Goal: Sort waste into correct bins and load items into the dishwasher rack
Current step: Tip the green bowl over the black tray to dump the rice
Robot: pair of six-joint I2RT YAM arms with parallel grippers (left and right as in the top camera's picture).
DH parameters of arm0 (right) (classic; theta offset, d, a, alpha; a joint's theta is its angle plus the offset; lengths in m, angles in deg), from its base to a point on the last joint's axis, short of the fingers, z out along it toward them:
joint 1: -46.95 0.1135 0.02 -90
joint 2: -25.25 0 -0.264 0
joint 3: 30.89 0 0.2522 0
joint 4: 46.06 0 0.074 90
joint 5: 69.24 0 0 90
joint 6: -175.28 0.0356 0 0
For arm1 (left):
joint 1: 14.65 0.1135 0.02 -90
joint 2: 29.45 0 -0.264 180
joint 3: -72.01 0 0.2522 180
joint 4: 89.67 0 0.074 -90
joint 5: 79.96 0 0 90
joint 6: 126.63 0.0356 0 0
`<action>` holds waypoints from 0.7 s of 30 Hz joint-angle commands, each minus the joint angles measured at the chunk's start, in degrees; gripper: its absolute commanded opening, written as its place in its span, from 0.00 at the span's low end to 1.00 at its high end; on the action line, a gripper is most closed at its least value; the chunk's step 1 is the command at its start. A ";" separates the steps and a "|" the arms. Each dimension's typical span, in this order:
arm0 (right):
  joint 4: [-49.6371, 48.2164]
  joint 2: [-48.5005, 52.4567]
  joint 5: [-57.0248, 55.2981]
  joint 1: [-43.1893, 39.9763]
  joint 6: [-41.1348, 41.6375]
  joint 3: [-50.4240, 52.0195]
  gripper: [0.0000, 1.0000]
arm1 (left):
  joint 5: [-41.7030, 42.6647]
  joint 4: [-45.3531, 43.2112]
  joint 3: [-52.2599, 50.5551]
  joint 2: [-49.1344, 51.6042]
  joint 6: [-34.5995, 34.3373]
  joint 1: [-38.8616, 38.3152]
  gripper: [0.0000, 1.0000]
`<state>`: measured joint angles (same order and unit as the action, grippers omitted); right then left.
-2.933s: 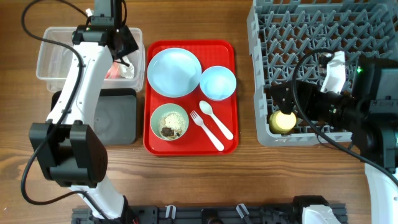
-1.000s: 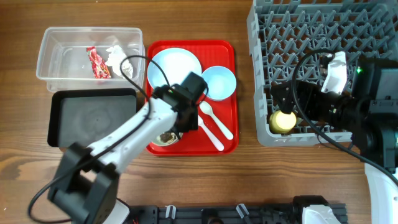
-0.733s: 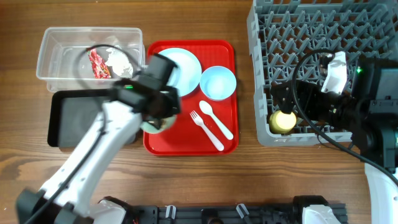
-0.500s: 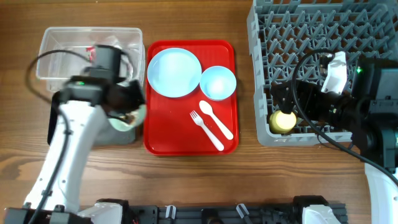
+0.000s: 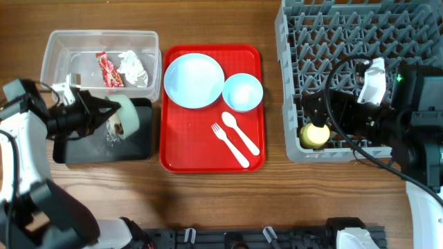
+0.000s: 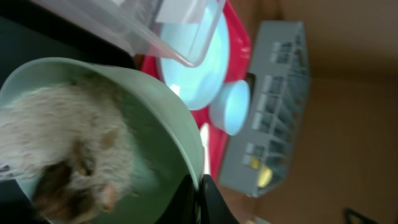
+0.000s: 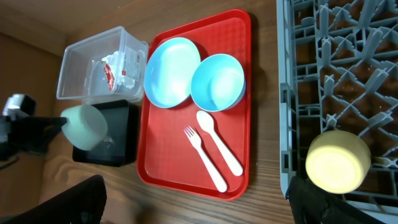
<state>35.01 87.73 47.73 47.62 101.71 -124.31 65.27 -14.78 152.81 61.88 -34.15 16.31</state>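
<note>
**Scraps tipping out; most dishes not yet racked**
The left gripper (image 5: 104,114) clamps the rim of the scrap bowl (image 5: 129,115), tilted over the black tray (image 5: 142,142) at the left. The red wrapper (image 5: 104,69) and tissue (image 5: 133,66) lie in the clear tub (image 5: 59,48) behind it. The yellow cup (image 5: 315,135) sits in the rack (image 5: 291,83), with the right gripper (image 5: 313,114) spread and empty over it. The plate (image 5: 194,81), second bowl (image 5: 242,92), fork (image 5: 230,144) and spoon (image 5: 241,133) wait on the red serving tray (image 5: 173,155).

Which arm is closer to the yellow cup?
Right. The right tool is beside the cup in the rack; the left tool holds a bowl over the black tray, far off.
</note>
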 commanded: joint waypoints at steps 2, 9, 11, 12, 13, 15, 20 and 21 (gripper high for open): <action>0.00 0.31 -0.37 0.28 0.26 -0.50 0.95 | 15.91 0.50 -4.42 6.58 10.80 2.23 0.04; 0.04 0.31 -0.35 0.28 0.26 -0.50 0.95 | 23.21 0.33 -5.66 9.99 14.05 2.62 0.04; 0.02 0.31 -0.35 0.28 0.28 -0.50 0.95 | 23.80 -0.52 -5.66 9.99 14.03 3.15 0.04; 0.02 0.31 -0.35 0.28 0.26 -0.50 0.95 | 23.80 -0.72 -5.66 9.99 14.03 3.39 0.04; 0.04 0.31 -0.37 0.28 0.26 -0.50 0.95 | 23.80 -0.72 -5.66 9.99 14.03 3.69 0.04; 0.04 0.31 -0.35 0.28 0.26 -0.50 0.95 | 23.85 -0.39 -5.66 9.99 13.92 4.00 0.04; 0.04 0.31 -0.35 0.28 0.26 -0.50 0.95 | 24.85 -0.37 -5.66 9.99 13.62 4.22 0.04; 0.04 0.31 -0.35 0.28 0.26 -0.50 0.95 | 25.14 -0.66 -5.66 9.99 13.42 4.39 0.04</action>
<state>35.01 87.73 47.73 47.62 101.71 -124.31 86.95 -14.78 147.20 71.71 -21.89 20.00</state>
